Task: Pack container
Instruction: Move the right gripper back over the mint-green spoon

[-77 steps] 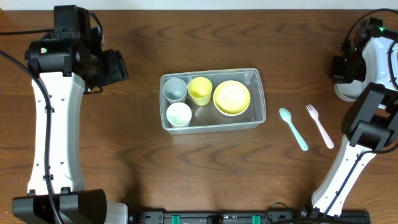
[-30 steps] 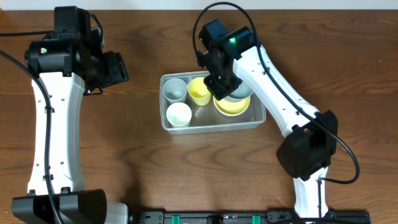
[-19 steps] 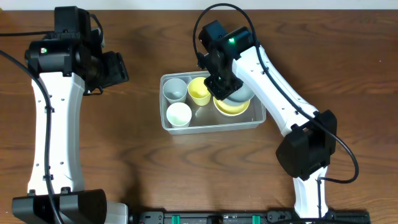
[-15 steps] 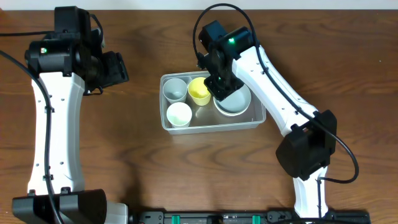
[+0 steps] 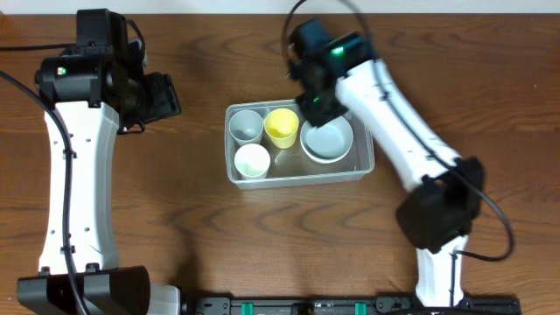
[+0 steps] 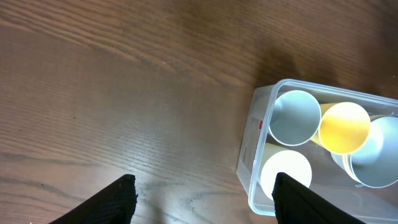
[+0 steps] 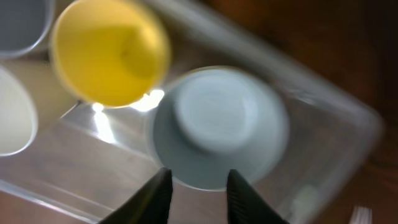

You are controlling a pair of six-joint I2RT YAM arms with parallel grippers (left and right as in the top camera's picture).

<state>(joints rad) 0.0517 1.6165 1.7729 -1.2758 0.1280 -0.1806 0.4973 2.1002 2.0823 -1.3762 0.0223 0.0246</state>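
The clear container (image 5: pixel 231 150) stands mid-table and holds a grey-blue cup (image 5: pixel 246 127), a yellow cup (image 5: pixel 282 128), a white cup (image 5: pixel 252 161) and a pale blue-grey bowl (image 5: pixel 327 140) lying mouth-up at its right end. My right gripper (image 5: pixel 317 105) hovers over the container's far edge, open and empty. In the right wrist view the gripper (image 7: pixel 196 196) stands just clear of the bowl (image 7: pixel 217 134), beside the yellow cup (image 7: pixel 109 53). My left gripper (image 5: pixel 164 96) is open and empty to the left of the container (image 6: pixel 254 155).
The brown wooden table (image 5: pixel 297 236) surrounds the container. The left arm's white link (image 5: pixel 74 184) runs down the left side. The right arm's link (image 5: pixel 407 140) crosses above the table right of the container.
My right gripper set the pale bowl down over the yellow bowl in the container, let go of it and drew back toward the far edge. The left arm has not moved.
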